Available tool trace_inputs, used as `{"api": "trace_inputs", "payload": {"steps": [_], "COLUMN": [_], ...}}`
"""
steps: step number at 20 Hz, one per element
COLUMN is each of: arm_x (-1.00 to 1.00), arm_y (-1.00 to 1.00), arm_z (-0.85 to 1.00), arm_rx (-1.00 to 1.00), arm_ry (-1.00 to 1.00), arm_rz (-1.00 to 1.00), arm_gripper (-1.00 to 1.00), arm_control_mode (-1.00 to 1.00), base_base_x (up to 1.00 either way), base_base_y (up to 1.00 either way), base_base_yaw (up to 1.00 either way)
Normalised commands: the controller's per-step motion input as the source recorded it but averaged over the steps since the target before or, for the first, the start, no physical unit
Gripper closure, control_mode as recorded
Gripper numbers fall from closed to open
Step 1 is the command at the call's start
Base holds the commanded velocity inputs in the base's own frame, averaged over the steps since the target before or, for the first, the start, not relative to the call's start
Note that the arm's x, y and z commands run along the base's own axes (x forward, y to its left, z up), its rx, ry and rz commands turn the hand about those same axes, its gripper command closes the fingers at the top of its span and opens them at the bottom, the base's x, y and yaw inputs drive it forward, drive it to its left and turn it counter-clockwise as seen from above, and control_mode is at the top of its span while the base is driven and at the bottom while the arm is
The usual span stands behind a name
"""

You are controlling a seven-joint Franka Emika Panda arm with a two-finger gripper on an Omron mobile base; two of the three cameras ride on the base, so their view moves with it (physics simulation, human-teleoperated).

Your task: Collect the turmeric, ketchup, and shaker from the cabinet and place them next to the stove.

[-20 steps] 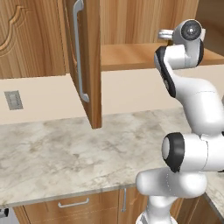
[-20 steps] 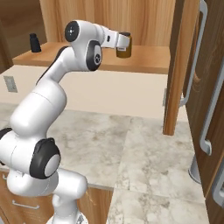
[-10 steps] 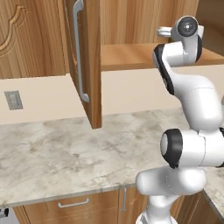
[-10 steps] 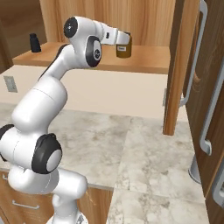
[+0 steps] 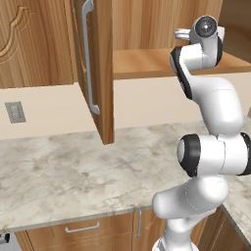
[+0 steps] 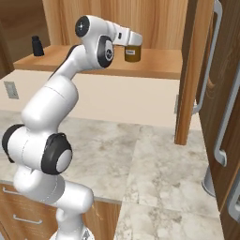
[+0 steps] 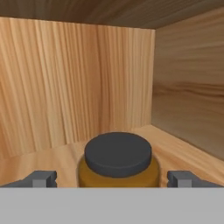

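Tool (image 7: 113, 178) w/ jaws spread wide, one tip each side of the turmeric (image 7: 118, 162), not clamped. Jar sits upright between the tips on the cabinet (image 6: 159, 65) shelf, dark lid up, orange-brown contents below. Wood back wall beyond it, side wall off to the tool's right. Small dark shaker (image 6: 37, 46) well apart, far end of shelf. Marble countertop (image 6: 154, 154) below.

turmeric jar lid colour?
Dark grey, nearly black, on the turmeric jar; clearest in the hand view.
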Motion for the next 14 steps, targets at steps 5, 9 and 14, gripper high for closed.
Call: {"api": "trace_inputs", "payload": {"steps": [5,9,14], "arm_x": [0.06,0.17,0.16], "arm_y": [-0.07,-0.11,-0.14], "arm_z": [-0.16,-0.2,-0.11], "arm_rx": [0.0,0.0,0.0], "arm_ry": [0.0,0.0,0.0], "arm_rz": [0.0,0.0,0.0], "arm_gripper": [-1.0,-1.0,-1.0], "arm_control_mode": [-1.0,-1.0,-1.0], "base_base_x": [0.0,0.0,0.0], "base_base_y": [0.0,0.0,0.0], "base_base_yaw": [0.0,0.0,0.0]}}
